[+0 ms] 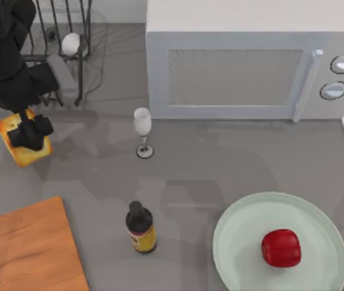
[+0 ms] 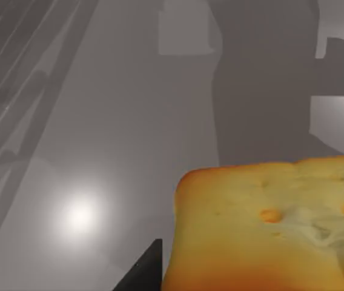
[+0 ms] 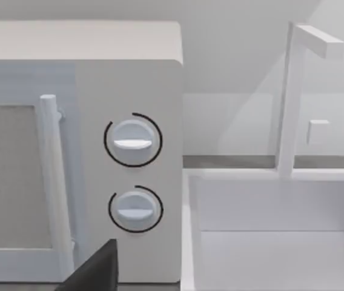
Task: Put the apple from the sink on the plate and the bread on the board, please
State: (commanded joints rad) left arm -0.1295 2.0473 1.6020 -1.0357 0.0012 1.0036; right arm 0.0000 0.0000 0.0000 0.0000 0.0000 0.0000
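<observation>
Between the fingers of the left pincer [image 1: 31,134]: bread [image 1: 23,142], golden chunk with toasted crust and dark spots, clamped across its middle, at the table's [image 1: 220,157] left side in front of a wire rack [image 1: 63,36]. Seen close from the left wrist as a pitted yellow face [image 2: 269,230] with one dark finger [image 2: 142,273] at its edge, grey table beneath; whether lifted clear or resting, not certain.

Handling, by judgement: light, soft, compressible; crust likely firmer than crumb. Best held across opposite crust faces near the centre, with modest squeeze to avoid crushing or tilting.

Nearer the viewer than the pincer, well apart: board [image 1: 26,248], orange-brown wood, bare, at the front left corner. Destination for the bread; flat drop, little precision called for.

Far to the right of the pincer, well apart: plate [image 1: 317,267], pale mint green, with apple [image 1: 281,247] already resting on it, slightly right of centre. Apple half judged complete.

Between pincer and plate: wine glass [image 1: 142,130] and dark bottle [image 1: 140,227], both upright, fragile obstacles to the right of the path to the board.

Right pincer: one dark finger tip [image 3: 96,270] visible from the right wrist, facing microwave [image 3: 81,151] knobs and white sink [image 3: 281,230]; parked; spread of fingers not determinable.
</observation>
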